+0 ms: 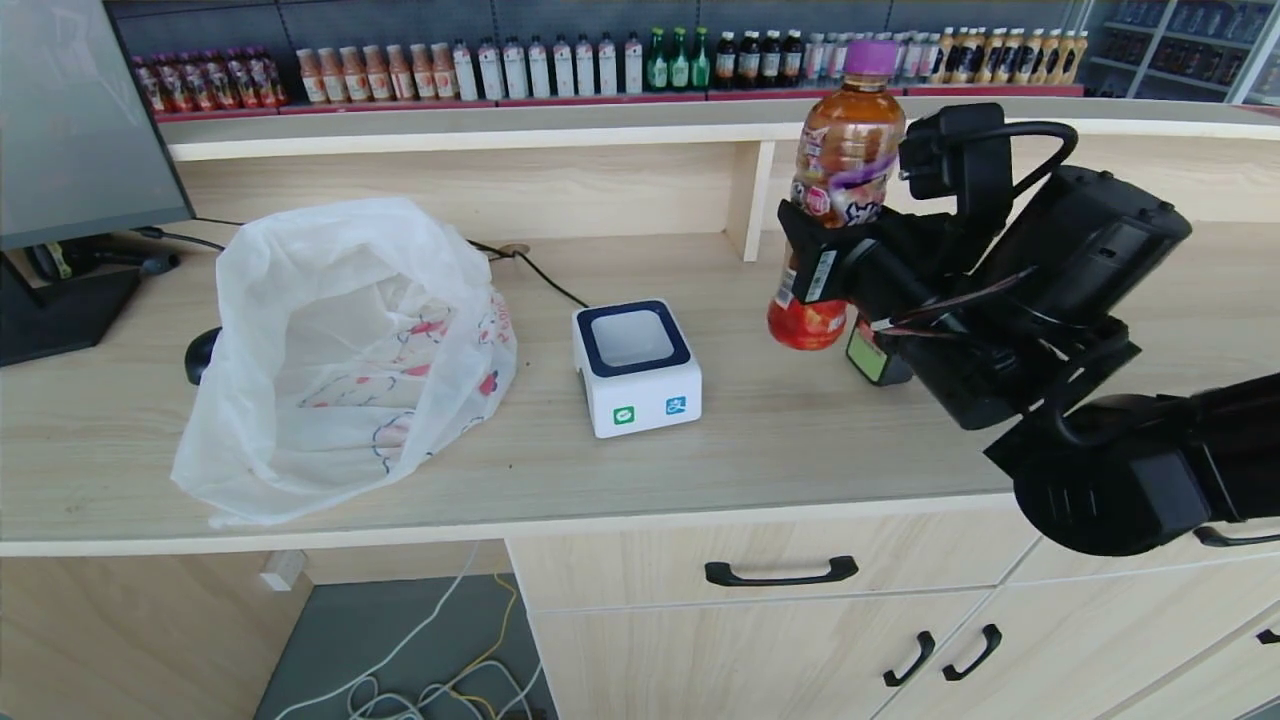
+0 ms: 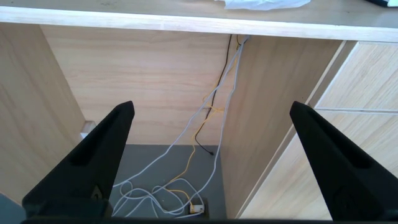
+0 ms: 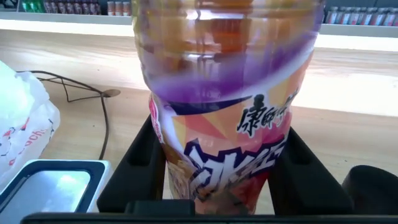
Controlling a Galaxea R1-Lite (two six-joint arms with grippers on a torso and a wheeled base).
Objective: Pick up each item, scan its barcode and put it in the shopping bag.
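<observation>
Amber purple-capped plastic bottle (image 1: 848,160) was clenched in the right pincer (image 1: 818,268); tilting it toward the white box scanner (image 1: 636,367) likely risked slippage.

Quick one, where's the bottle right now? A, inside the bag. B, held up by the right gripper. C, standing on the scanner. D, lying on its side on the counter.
B: the right gripper is shut on the bottle, holding it upright above the counter, on the far side of the scanner from the bag.
</observation>
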